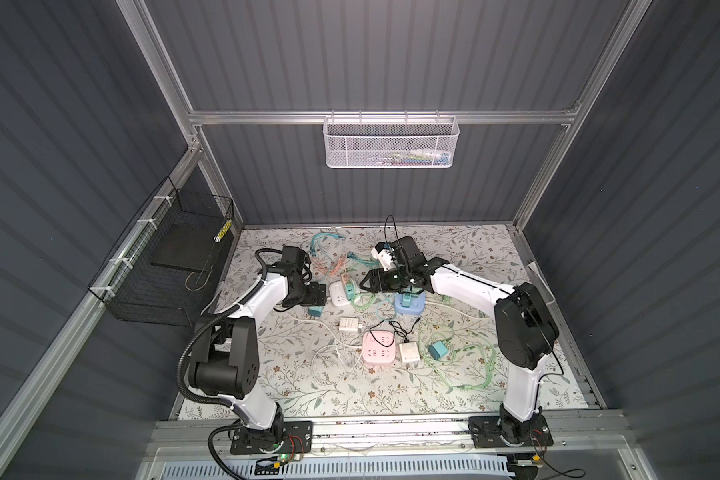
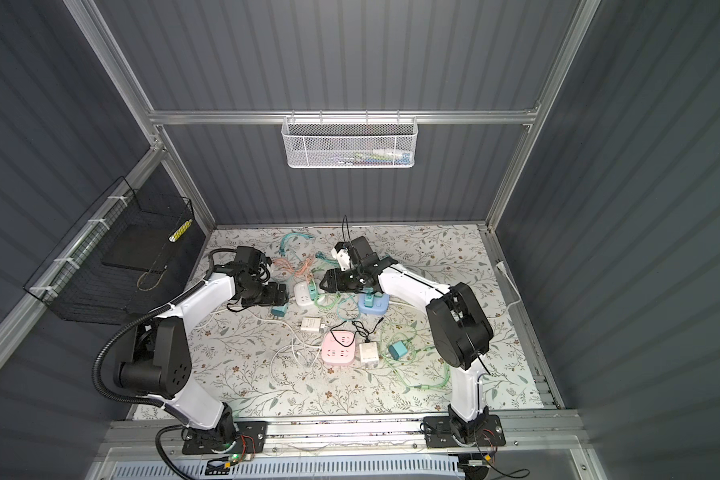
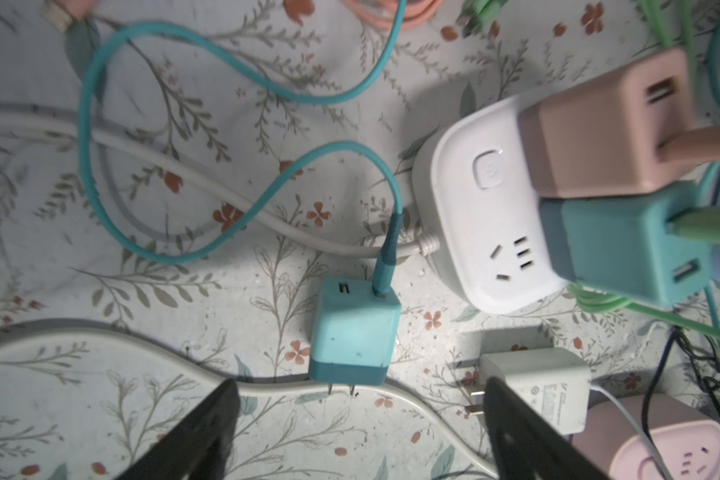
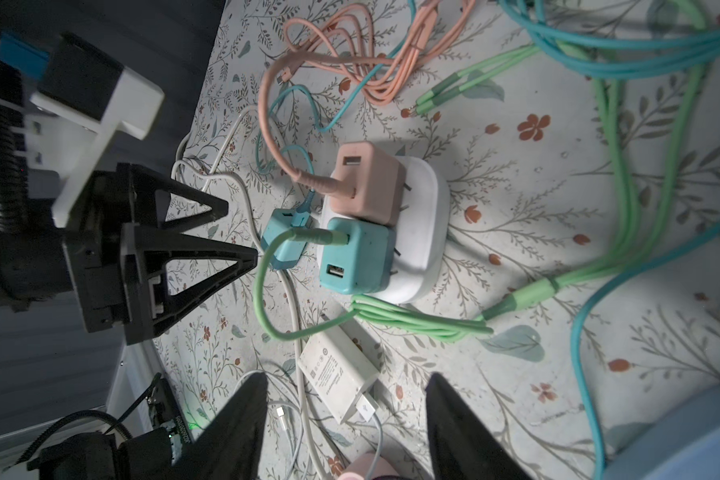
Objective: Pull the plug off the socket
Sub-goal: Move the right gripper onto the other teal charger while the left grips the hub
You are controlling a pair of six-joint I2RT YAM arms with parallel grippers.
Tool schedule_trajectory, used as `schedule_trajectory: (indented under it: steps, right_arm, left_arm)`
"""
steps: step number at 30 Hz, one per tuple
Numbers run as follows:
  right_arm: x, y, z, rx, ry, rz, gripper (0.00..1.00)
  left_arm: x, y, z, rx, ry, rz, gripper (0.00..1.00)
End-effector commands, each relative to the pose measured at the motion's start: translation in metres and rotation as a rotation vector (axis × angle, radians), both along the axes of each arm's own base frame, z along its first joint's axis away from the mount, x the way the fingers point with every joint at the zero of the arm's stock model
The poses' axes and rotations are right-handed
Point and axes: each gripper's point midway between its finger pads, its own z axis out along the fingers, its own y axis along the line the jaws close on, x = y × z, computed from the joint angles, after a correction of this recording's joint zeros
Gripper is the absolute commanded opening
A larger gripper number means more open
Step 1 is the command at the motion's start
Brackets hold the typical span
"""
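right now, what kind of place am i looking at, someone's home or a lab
Probably a robot test cell, not a home: left arm and right arm bolted to a metal rail, an aluminium frame around grey walls, and a floral table strewn with sockets and chargers.

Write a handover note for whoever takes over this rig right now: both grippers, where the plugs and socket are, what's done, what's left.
The left gripper is open and empty, pointing at the loose teal plug.
The right gripper is open and empty, hovering short of the white socket.
The loose teal plug lies on the table beside the white socket, prongs bare, cable attached.
Done: that plug is out.
Left: the pink plug and the second teal plug sit in the white socket, prongs partly showing. Both likely need pulling.
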Motion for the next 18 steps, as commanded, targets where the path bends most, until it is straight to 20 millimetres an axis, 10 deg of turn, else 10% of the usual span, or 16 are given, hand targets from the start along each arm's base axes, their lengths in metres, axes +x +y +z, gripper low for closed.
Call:
schedule_trajectory:
  steps: [1,18]
  right_arm:
    - [-0.005,0.001,0.002,-0.07,-0.063,0.007,0.62]
    - [0.003,0.027,-0.016,-0.27,-0.118,-0.012,0.65]
  left_arm:
    - [0.0,-0.005,0.004,-0.036,-0.017,-0.009,1.0]
    - [0.019,-0.019,-0.015,-0.074,0.002,-0.031,1.0]
